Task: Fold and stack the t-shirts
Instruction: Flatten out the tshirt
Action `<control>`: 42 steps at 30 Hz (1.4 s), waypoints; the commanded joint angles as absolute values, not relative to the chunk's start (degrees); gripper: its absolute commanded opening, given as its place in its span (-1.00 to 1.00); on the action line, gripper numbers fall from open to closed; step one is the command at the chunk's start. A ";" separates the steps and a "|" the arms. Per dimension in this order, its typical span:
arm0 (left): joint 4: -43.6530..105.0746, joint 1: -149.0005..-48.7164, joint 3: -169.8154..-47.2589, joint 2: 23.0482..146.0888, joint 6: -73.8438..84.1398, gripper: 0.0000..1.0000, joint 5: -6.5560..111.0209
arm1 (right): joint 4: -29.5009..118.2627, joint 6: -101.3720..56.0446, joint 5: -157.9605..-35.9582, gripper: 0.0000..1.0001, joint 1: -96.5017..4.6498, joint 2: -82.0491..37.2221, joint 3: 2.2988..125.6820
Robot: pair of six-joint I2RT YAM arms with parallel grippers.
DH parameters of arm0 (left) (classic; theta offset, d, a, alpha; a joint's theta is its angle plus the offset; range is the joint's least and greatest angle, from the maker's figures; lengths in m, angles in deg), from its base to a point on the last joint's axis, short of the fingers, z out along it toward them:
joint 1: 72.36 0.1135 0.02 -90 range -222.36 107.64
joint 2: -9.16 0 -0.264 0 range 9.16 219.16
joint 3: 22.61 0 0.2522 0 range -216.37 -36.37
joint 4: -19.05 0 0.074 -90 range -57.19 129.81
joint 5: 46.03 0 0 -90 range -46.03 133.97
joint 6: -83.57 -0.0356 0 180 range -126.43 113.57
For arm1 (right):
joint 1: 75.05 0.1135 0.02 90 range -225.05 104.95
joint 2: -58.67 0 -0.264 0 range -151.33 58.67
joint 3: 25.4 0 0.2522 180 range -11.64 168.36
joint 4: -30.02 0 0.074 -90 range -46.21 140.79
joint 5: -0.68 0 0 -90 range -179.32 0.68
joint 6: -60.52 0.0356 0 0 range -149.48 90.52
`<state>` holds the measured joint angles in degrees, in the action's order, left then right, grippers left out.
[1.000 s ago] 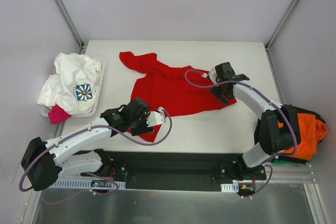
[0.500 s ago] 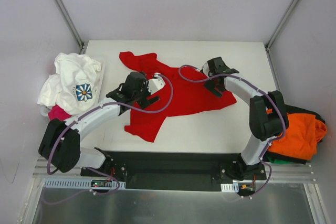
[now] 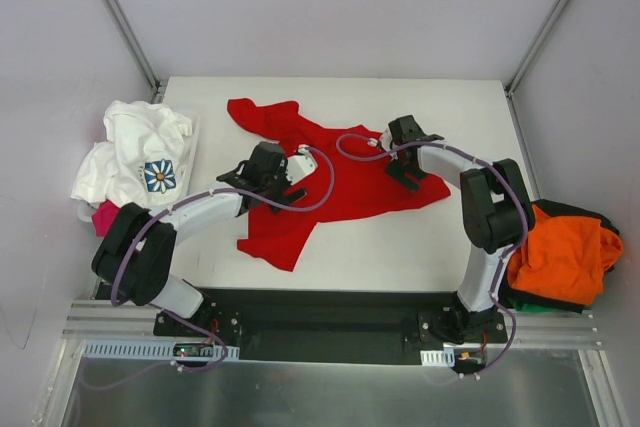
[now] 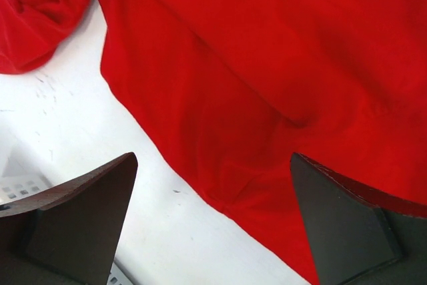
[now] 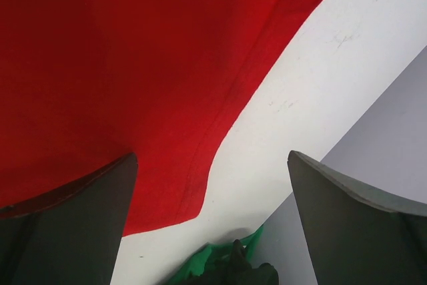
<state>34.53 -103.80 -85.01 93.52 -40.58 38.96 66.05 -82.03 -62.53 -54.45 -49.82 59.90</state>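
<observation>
The red t-shirt lies spread and wrinkled across the middle of the table. My left gripper hovers over its left edge, jaws wide open with nothing between them; below them the red cloth meets the white tabletop. My right gripper is open over the shirt's right side, and its view shows the hemmed red edge. A white t-shirt with a blue flower print lies at the left over a pink one. An orange t-shirt sits at the right on a green one.
The white and pink shirts rest in a white basket at the table's left edge; its corner shows in the left wrist view. Grey walls enclose the table on three sides. Green cloth shows just below the right fingers.
The left arm has swung from the shirt's near corner up to its left edge. The right gripper has shifted slightly left. Both grippers have opened, and the shirt's lower flap now lies flat.
</observation>
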 commanded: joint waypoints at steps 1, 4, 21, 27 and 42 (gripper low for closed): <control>33.43 -103.91 -83.66 94.59 -40.35 0.99 35.36 | 64.97 -82.91 -61.99 1.00 -54.57 -49.35 58.32; 33.52 -103.91 -82.25 94.68 -41.23 0.98 33.17 | 64.79 -83.09 -61.90 0.99 -54.49 -49.26 57.44; 33.69 -104.97 -70.13 88.18 -41.32 0.99 30.00 | 65.40 -80.55 -61.55 1.00 -51.68 -42.32 47.95; 34.39 -105.58 -66.08 83.26 -41.50 0.99 29.65 | 66.55 -78.61 -61.28 1.00 -49.75 -38.55 44.17; 32.99 -103.91 -77.13 73.41 -38.69 0.99 27.27 | 67.96 -78.35 -58.03 0.93 -45.43 -35.81 57.48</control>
